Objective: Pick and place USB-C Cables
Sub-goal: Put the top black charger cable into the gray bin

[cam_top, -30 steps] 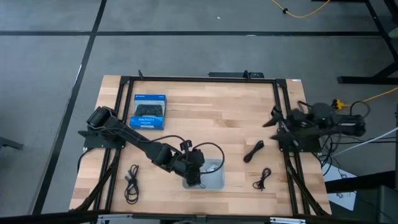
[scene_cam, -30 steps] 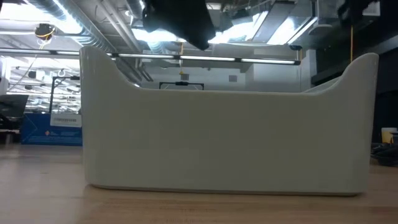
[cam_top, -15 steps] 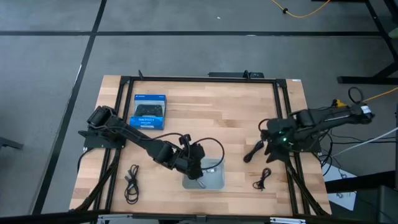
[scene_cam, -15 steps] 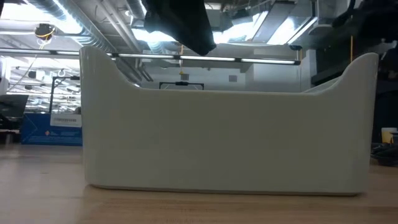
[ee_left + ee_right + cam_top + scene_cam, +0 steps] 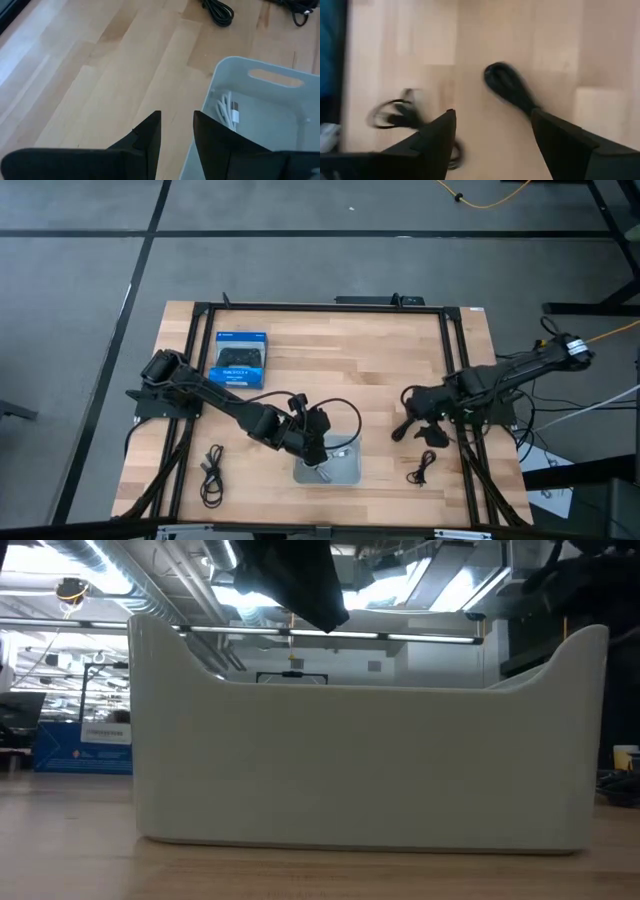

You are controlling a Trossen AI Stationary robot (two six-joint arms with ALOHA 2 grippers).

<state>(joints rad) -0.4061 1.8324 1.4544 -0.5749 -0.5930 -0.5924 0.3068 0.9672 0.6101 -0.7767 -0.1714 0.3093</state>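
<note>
A grey tray [image 5: 345, 473] sits near the table's near edge and fills the low view [image 5: 360, 760]. A pale white coiled cable [image 5: 227, 111] lies inside it. My left gripper [image 5: 177, 125] hovers over the tray's left rim [image 5: 316, 448], slightly open and empty. My right gripper [image 5: 493, 114] is partly open above a black cable bundle [image 5: 512, 92] lying flat on the wood right of the tray [image 5: 402, 429]. A second black bundle [image 5: 422, 469] lies nearer the near edge. A third [image 5: 211, 475] lies at the near left.
A blue game-controller box [image 5: 241, 360] lies at the far left of the table. A black frame rail [image 5: 455, 370] runs along the right side under my right arm. Bare wood stretches between the box and the tray.
My right arm has swung out from the table's right edge toward the left and come over the black cable bundle right of the tray. My left gripper has drawn back a little from the tray toward the far edge.
</note>
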